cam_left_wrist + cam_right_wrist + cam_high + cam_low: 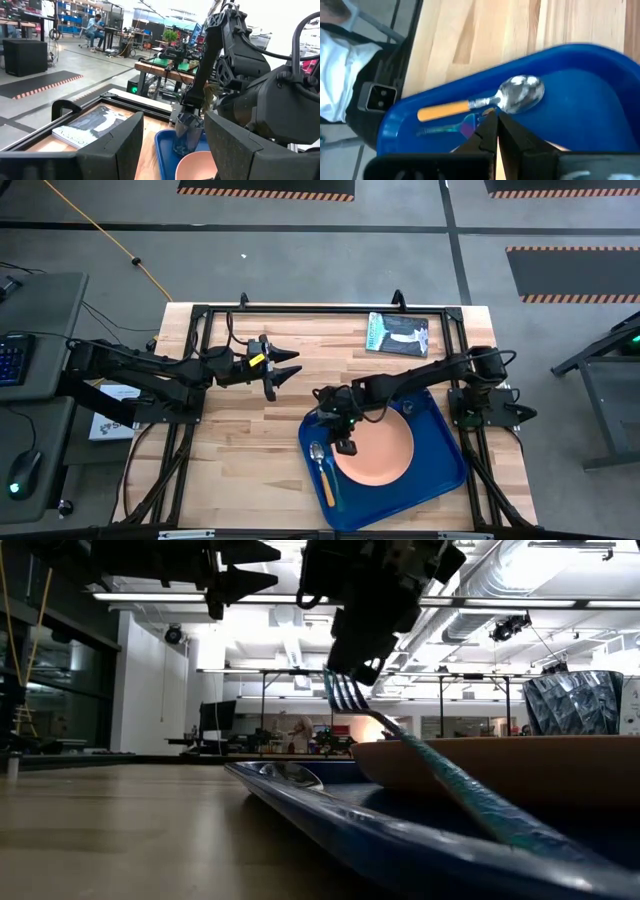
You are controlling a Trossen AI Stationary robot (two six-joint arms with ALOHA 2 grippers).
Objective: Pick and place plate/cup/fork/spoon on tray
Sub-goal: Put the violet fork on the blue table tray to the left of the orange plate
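The deep-blue tray lies at the table's near right and holds the peach-orange plate, the orange-handled spoon along its left side and a clear cup at its far side. My right gripper is over the tray's left part, just beside the plate's left edge, shut on the blue-handled fork. The fork also shows in the right wrist view, beside the spoon. My left gripper hovers open and empty above the table's middle, to the left of the tray. My right gripper pinches the fork by its metal head end between its two fingers, which come from above and point down. The fork is tilted, head up at the fingers, and its blue handle slopes down toward the tray's near side. The handle's end is down in the tray, beside the spoon's handle.
A small dark book lies at the table's far edge, behind the tray. Bare wood stretches across the table's left half. People and workbenches show in the room beyond the table.
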